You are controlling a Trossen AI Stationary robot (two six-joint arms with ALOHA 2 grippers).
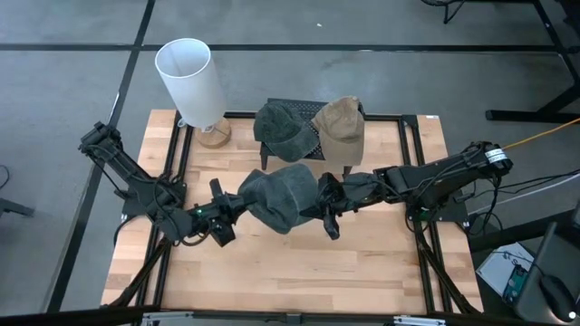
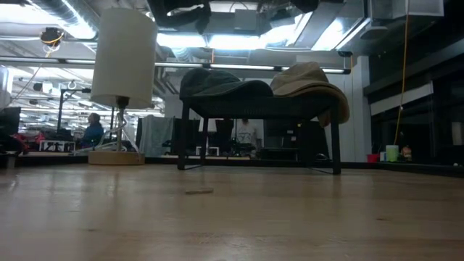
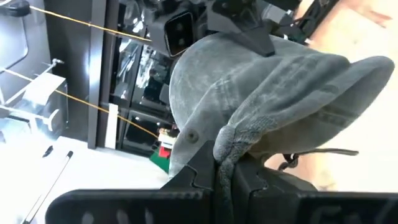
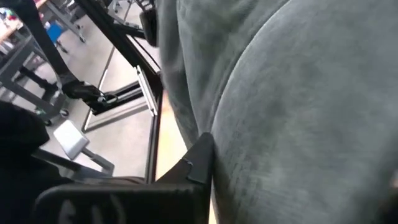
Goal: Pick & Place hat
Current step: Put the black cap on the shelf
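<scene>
From above, a grey hat (image 1: 283, 197) hangs over the middle of the wooden tabletop (image 1: 362, 263), stretched between the two arms: the left claw (image 1: 237, 205) pinches its left edge and the right claw (image 1: 319, 201) its right edge. The level view across the tabletop shows little of this; only dark parts of the claws appear there, at the top edge, so the hat is held clear of the boards.

The left wrist view adds the detail: the dark fingers (image 3: 205, 171) are closed on a bunched, rope-like fold of the hat (image 3: 261, 99), a soft, faded cloth with a domed crown, a small eyelet and stitched seams. The right wrist view is almost filled by the same suede-like grey cloth (image 4: 298, 112), with one dark finger (image 4: 196, 165) pressed against it.

Behind, a low black mesh stand (image 1: 304, 107) carries a dark grey cap (image 1: 281, 129) and a tan cap (image 1: 340, 129), side by side and touching. A lamp (image 1: 192, 81) with a white cylindrical shade and a round wooden base stands at the back left corner.
</scene>
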